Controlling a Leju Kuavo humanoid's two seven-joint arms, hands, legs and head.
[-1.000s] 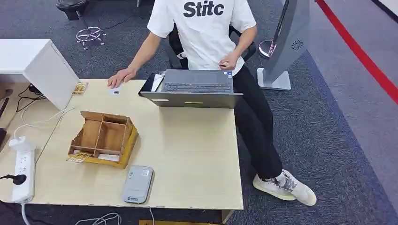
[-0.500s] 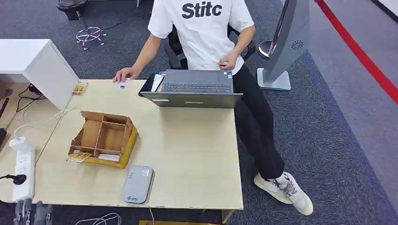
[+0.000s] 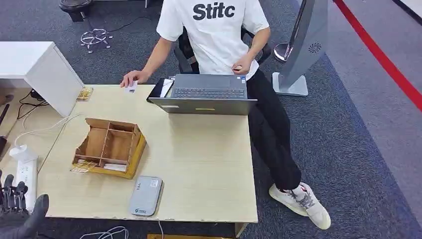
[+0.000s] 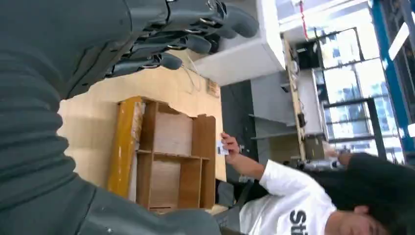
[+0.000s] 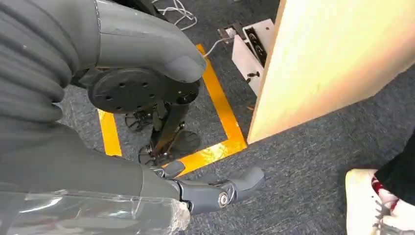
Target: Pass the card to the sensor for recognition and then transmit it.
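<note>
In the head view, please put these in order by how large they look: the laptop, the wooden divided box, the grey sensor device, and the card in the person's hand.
Largest to smallest:
1. laptop
2. wooden divided box, not far behind the laptop
3. grey sensor device
4. card, by far the smallest

Empty-handed fingers spread above the table; beyond the wooden organizer, a person's hand holds a card.

I count one card, in the person's hand. One grey sensor, one laptop, one wooden divider box, one power strip, all on one table. One person. Two robot hands: left hand, right hand.
</note>
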